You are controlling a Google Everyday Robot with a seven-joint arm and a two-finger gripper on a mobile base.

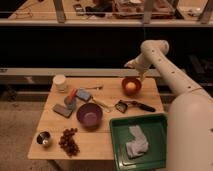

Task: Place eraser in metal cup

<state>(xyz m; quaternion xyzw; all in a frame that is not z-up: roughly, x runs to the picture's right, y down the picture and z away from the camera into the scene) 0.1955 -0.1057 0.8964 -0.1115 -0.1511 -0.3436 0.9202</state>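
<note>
1. Eraser [62, 110]: this flat dark grey block is lying on its broad face at the left of the wooden table [100, 146]. It is sitting just left of the purple bowl [90, 115] and just on the near side of the blue-grey block with a red part [80, 94].
2. Handling, by judgement: the block is looking light, stiff and matte, so it is unlikely to slip or break. As it is lying low, the best hold is probably across its shorter width at mid-length, with the fingers coming straight down.
3. Metal cup [44, 139]: it is standing upright at the near left corner, nearer than the eraser and apart from it, with grapes [69, 141] just to its right. Its mouth is looking narrow, so the block may need to go in end-first.
4. Gripper [142, 75]: it is hanging at the far right of the table, just above the orange bowl [131, 86] and well apart from the eraser. Its jaws are standing wide and holding nothing.
5. Surface: the table is also carrying a white cup [60, 81], a black-handled utensil [134, 105] and a green tray [117, 150] holding a cloth [136, 142].
6. Room: it is appearing dim, with a dark wall beyond the far edge.
</note>
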